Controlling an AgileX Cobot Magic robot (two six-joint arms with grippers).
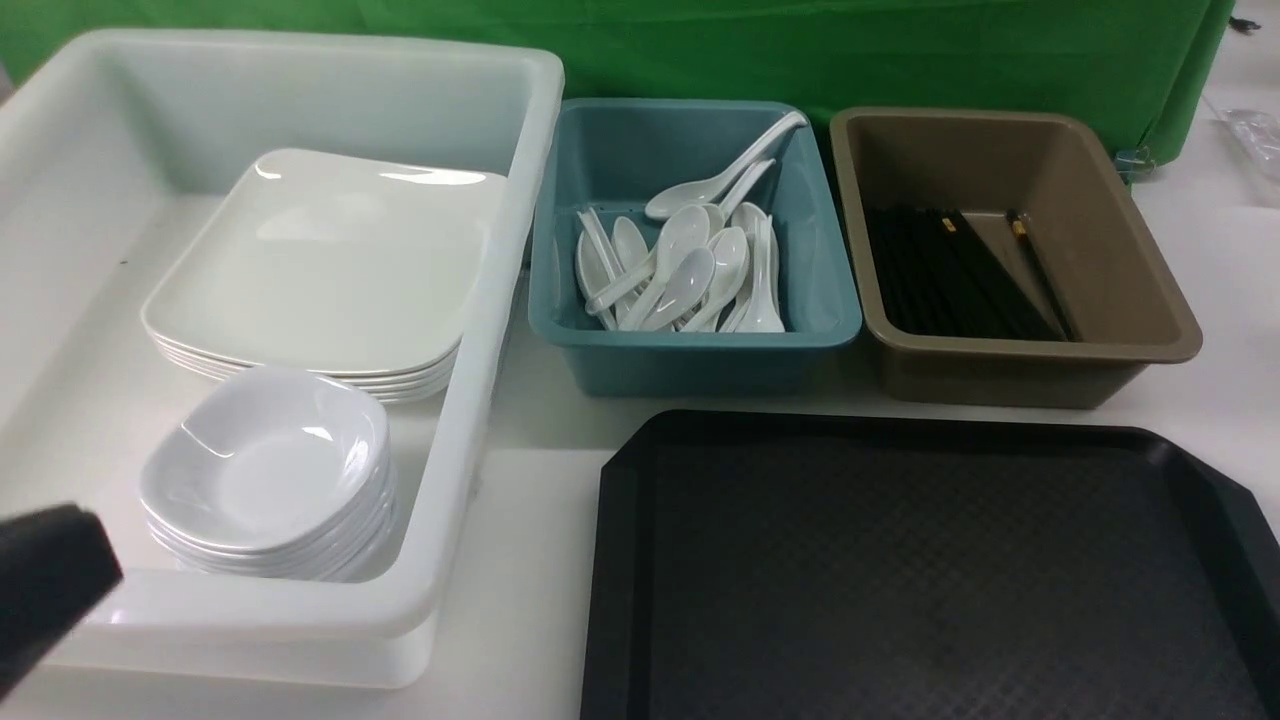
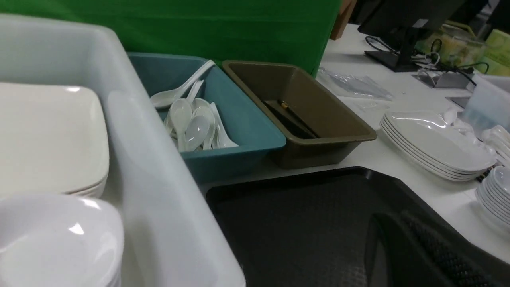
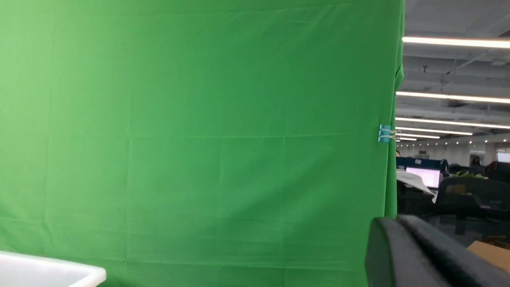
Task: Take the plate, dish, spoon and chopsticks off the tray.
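The black tray (image 1: 900, 570) lies at the front right with nothing on it. A stack of square white plates (image 1: 330, 260) and a stack of small deep dishes (image 1: 265, 470) sit inside the white tub. White spoons (image 1: 690, 270) are piled in the teal tub. Black chopsticks (image 1: 940, 280) lie in the brown tub. My left gripper (image 1: 50, 580) hangs at the white tub's front left corner, its jaws pressed together and holding nothing (image 2: 382, 221). My right gripper (image 3: 392, 225) shows only in the right wrist view, shut and empty, facing the green cloth.
The white tub (image 1: 500, 300) stands left of the tray, and the teal tub (image 1: 700, 355) and brown tub (image 1: 1040, 370) stand behind the tray. A green backdrop (image 1: 800, 50) closes the far side. More stacked plates (image 2: 434, 147) and dishes (image 2: 494, 195) sit on the table beyond the tray.
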